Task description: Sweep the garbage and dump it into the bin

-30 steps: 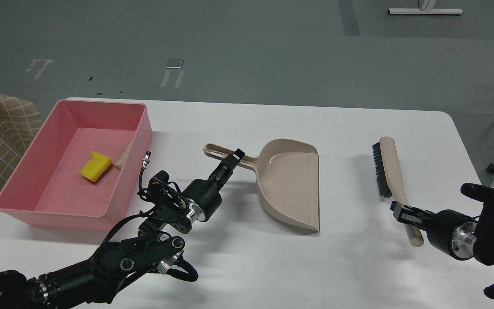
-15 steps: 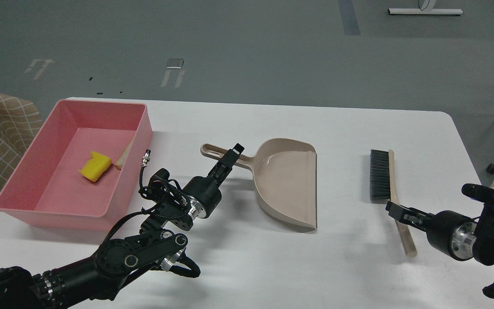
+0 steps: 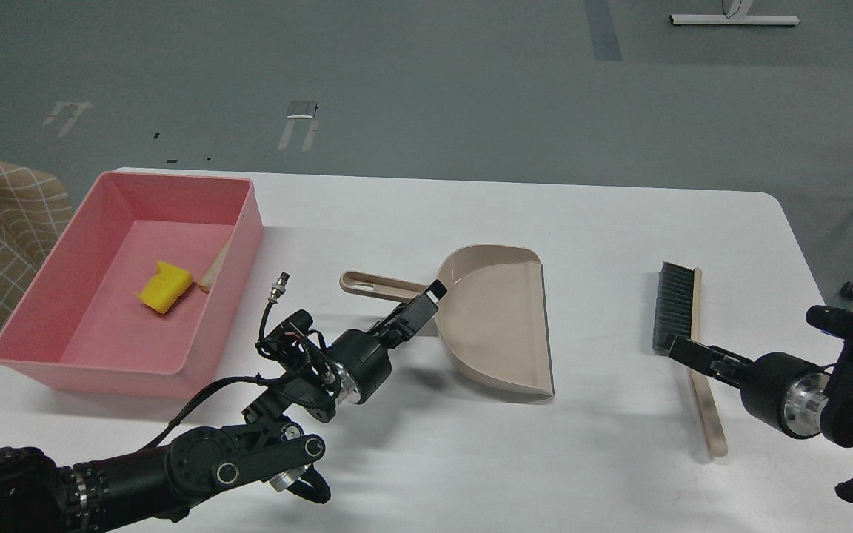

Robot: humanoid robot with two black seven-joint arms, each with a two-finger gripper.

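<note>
Garbage lies inside our pink bin [image 3: 41, 355] at the table's [image 3: 471, 459] far left corner: the yellow chunk [image 3: 164, 287] mid-floor, the bread slice [image 3: 213, 268] leaning on the right wall. Our left gripper [image 3: 426, 297] sits at the dustpan's [image 3: 497, 326] handle neck; we cannot tell whether its fingers pinch it. Our right gripper [image 3: 682, 348] meets the brush [image 3: 682, 326] near the right edge, grip also unclear.
</note>
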